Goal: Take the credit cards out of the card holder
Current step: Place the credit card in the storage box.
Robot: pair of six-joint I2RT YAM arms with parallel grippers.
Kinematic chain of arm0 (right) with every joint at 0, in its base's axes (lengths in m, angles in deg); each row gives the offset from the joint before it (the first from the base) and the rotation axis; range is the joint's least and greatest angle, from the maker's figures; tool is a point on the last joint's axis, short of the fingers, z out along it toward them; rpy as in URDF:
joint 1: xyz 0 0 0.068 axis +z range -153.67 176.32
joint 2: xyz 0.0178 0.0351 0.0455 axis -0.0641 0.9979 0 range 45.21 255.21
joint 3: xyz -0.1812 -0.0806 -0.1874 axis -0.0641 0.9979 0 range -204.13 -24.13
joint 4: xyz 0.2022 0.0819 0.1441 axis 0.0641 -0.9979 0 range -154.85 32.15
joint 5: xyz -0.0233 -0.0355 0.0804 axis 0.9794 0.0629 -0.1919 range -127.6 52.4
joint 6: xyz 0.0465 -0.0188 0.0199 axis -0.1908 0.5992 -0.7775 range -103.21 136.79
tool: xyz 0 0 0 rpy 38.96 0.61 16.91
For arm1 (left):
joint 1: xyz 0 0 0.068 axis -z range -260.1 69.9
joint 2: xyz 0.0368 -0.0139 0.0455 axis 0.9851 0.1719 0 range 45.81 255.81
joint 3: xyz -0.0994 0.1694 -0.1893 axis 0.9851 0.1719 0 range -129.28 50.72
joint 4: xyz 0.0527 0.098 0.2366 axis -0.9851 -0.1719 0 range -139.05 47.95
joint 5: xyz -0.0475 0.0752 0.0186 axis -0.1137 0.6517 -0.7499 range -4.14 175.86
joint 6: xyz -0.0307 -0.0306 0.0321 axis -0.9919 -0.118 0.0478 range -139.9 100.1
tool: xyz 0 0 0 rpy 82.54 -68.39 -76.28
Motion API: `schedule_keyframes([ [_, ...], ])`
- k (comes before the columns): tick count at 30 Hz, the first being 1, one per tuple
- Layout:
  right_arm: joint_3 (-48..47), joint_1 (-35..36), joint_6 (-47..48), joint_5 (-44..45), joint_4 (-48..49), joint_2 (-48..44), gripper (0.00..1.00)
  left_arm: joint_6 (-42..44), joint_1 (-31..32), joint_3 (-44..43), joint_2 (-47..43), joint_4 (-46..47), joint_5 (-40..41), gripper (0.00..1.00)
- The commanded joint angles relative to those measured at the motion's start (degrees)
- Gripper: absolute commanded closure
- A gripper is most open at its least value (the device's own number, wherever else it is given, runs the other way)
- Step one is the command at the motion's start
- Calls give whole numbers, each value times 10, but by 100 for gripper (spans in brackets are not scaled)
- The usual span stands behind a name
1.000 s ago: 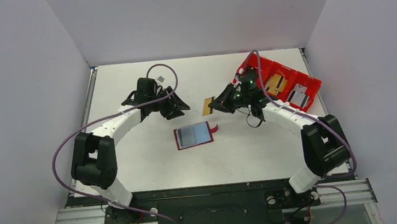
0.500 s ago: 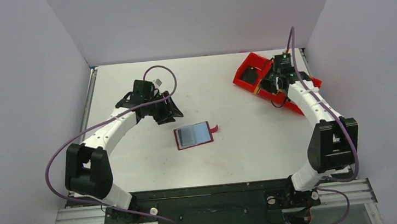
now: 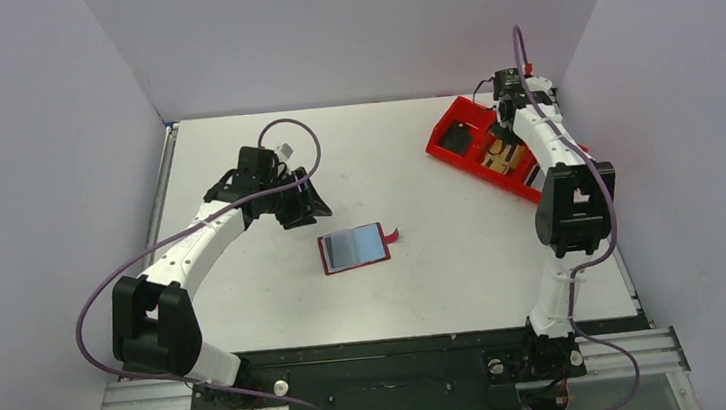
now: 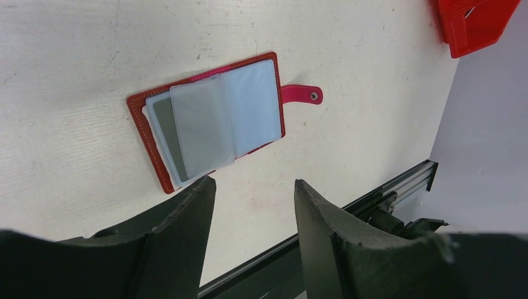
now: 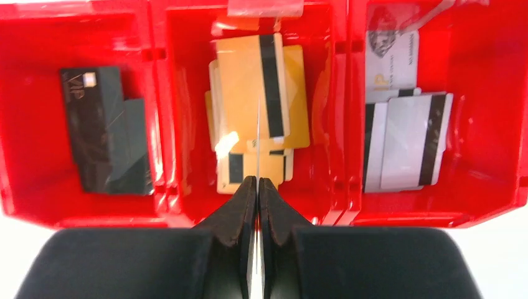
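Observation:
The dark red card holder [image 3: 353,248] lies open on the table, its snap tab pointing right. In the left wrist view the card holder [image 4: 140,124] shows pale blue-grey plastic sleeves [image 4: 218,118] fanned in it, over something darker grey. My left gripper [image 3: 304,207] hovers open just up-left of it, nothing between the jaws [image 4: 252,184]. My right gripper [image 3: 504,129] hangs over the red bin's middle compartment, shut [image 5: 257,179] on a thin card [image 5: 257,124] seen edge-on.
The red three-compartment bin [image 3: 451,121] stands at the back right, by the right wall. Across the bin [image 5: 159,124], black cards [image 5: 106,131] fill the left compartment, gold cards [image 5: 249,81] the middle and silver-white cards [image 5: 405,143] the right.
My right arm swung from the table's middle to above the bin, carrying a gold card. My left gripper drew back slightly to the left and opened a little wider.

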Motion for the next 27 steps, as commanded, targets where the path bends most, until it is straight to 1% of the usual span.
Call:
schedule_keyframes([
  [1,-78,-2,36,106,-64,44,100,13,-2,-3,-31,-7,10,52],
  [7,-138,-6,49,131,-90,105,100,17,-2,-6,-33,-16,13,52],
  [15,-192,-6,59,145,-105,158,100,16,-2,-10,-32,-20,16,52],
  [21,-223,-6,63,143,-114,182,100,16,-2,-10,-31,-20,17,52],
  [23,-229,-17,63,144,-117,187,100,15,-2,-11,-32,-21,17,52],
  [27,-232,-23,64,143,-117,193,98,14,-2,-11,-31,-23,18,52],
])
